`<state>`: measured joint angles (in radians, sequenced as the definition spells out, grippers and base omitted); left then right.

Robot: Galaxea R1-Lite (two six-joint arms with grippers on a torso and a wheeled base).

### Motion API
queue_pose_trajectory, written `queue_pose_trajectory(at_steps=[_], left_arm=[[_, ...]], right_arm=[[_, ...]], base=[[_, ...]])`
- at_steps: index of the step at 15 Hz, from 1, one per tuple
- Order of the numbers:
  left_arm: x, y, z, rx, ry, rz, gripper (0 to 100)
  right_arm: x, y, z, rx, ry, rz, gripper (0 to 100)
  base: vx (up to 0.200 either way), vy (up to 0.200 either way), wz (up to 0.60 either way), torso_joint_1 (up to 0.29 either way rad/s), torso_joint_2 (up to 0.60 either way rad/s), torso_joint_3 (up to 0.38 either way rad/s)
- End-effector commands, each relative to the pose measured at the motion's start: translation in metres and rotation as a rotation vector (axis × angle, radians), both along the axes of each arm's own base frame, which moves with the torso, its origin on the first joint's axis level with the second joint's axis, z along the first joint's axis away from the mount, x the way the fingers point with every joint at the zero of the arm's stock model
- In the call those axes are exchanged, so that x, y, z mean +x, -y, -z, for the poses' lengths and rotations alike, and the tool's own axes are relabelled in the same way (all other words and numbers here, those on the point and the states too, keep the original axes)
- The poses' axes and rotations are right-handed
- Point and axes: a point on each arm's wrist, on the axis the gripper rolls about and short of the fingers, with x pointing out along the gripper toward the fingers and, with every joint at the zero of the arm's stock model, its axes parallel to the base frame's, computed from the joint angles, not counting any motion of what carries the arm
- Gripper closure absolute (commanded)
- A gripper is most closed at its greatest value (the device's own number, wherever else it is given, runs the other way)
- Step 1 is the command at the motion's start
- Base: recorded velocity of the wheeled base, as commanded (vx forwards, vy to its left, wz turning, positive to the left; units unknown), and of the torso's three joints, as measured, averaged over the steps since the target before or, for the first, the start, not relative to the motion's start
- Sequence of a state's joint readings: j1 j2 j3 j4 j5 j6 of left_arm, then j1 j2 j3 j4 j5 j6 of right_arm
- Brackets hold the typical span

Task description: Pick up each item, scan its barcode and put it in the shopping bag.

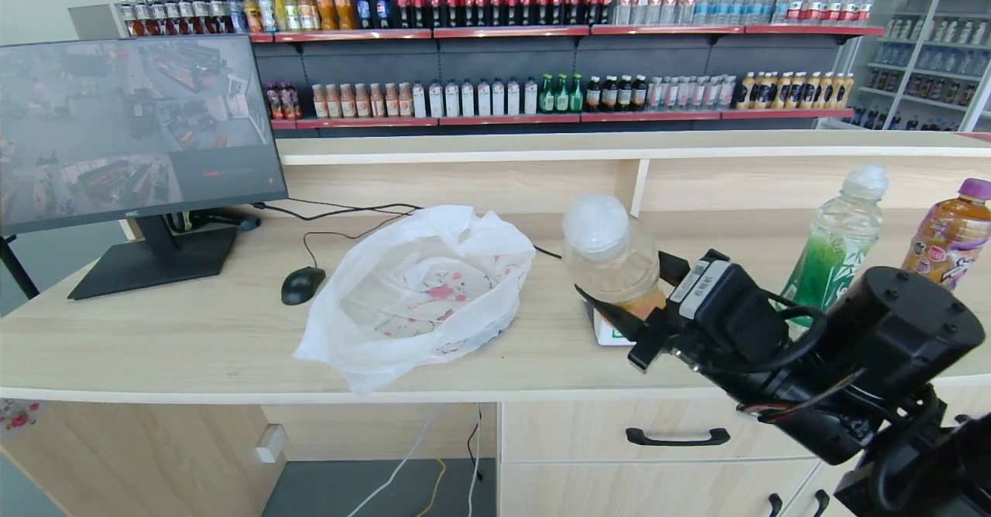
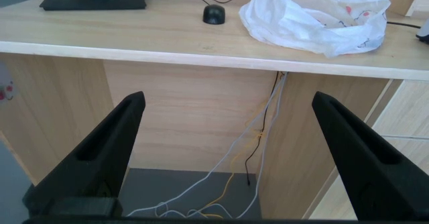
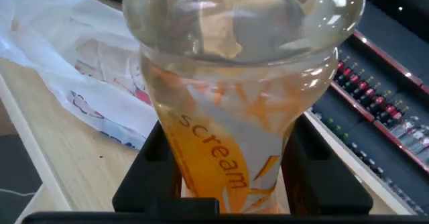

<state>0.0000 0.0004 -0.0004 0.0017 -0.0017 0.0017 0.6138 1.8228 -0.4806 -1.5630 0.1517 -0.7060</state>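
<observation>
A clear bottle with an orange label (image 1: 612,258) is held tilted over the counter, its white cap pointing up toward me, and my right gripper (image 1: 635,291) is shut on its lower body. Up close in the right wrist view, the bottle (image 3: 234,103) sits between the black fingers (image 3: 151,167). The white shopping bag (image 1: 418,292) lies open on the counter just left of the bottle. A small white box (image 1: 606,333) rests under the bottle. My left gripper (image 2: 228,103) stands open and empty, low in front of the counter's wooden panel, below the bag (image 2: 315,13).
A green-label bottle (image 1: 836,238) and a purple-capped orange bottle (image 1: 951,232) stand at the counter's right. A monitor (image 1: 132,130) and a mouse (image 1: 302,285) sit to the left. Cables hang under the counter (image 2: 261,150). Drink shelves line the back wall.
</observation>
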Motion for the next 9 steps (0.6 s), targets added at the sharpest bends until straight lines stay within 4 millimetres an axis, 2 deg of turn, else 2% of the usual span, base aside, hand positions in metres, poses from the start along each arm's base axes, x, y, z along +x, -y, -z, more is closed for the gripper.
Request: queue_pose_trajectory(at_steps=[1,2,3,4,6,9], left_arm=[[0.000,0.000,0.000,0.000,0.002,0.000,0],[0.000,0.000,0.000,0.000,0.000,0.000,0],[0.000,0.000,0.000,0.000,0.000,0.000,0],[0.000,0.000,0.000,0.000,0.000,-0.002,0],[0.000,0.000,0.000,0.000,0.000,0.000,0],[0.000,0.000,0.000,0.000,0.000,0.000,0]], right_arm=[[0.024,-0.014,0.011,-0.063,0.056,-0.013,100],[0.036,-0.013,0.008,-0.108,0.134,-0.001,100],[0.036,-0.013,0.008,-0.108,0.134,-0.001,100],[0.064,-0.007,0.012,-0.190,0.247,-0.051,100],[0.088,0.009,0.011,-0.251,0.348,-0.065,100],[0.104,0.026,0.017,-0.318,0.411,-0.073,100]], base=[[0.000,0.000,0.00,0.000,0.00,0.000],[0.000,0.000,0.00,0.000,0.00,0.000],[0.000,0.000,0.00,0.000,0.00,0.000],[0.000,0.000,0.00,0.000,0.00,0.000],[0.000,0.000,0.00,0.000,0.00,0.000],[0.000,0.000,0.00,0.000,0.00,0.000]])
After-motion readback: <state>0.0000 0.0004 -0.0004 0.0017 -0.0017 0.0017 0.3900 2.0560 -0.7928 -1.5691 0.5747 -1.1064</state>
